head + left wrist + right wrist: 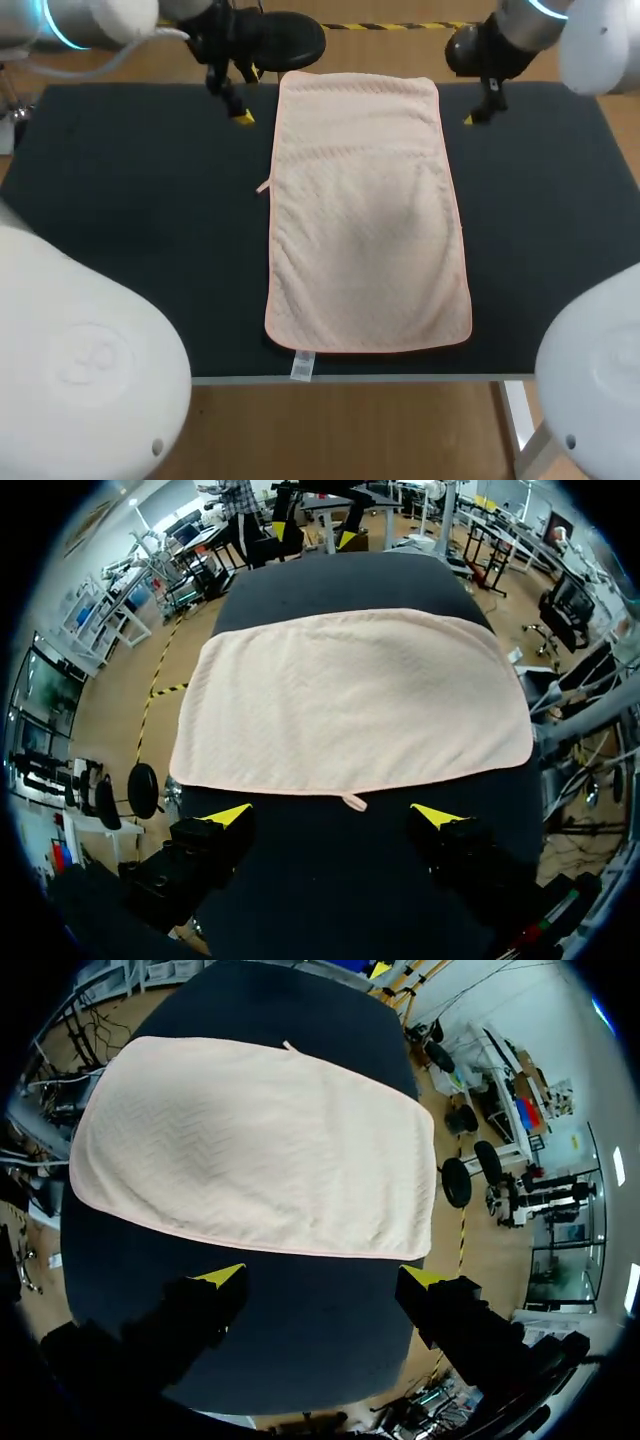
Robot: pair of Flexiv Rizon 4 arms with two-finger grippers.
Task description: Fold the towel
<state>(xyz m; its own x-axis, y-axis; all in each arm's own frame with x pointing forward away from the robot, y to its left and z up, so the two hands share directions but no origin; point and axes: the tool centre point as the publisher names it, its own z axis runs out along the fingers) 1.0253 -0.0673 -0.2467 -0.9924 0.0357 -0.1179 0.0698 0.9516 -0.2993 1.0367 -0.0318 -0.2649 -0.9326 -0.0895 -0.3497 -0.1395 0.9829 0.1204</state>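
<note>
We see the pale pink towel [368, 215] spread flat on the dark table [130, 220], filling the middle of the frame from the table's upper edge almost to its lower edge. A small loop [264, 187] sticks out from its left long side, and a white label [302, 367] hangs at its lower left corner.

Our left gripper [247, 96] hangs at the upper left, just beside the towel's top left corner, its fingers spread wide with nothing between them. Our right gripper [478, 108] hangs at the upper right, near the top right corner, likewise spread and holding nothing.

In both wrist views the towel [350, 700] [250, 1145] lies ahead of the parted yellow tips.
</note>
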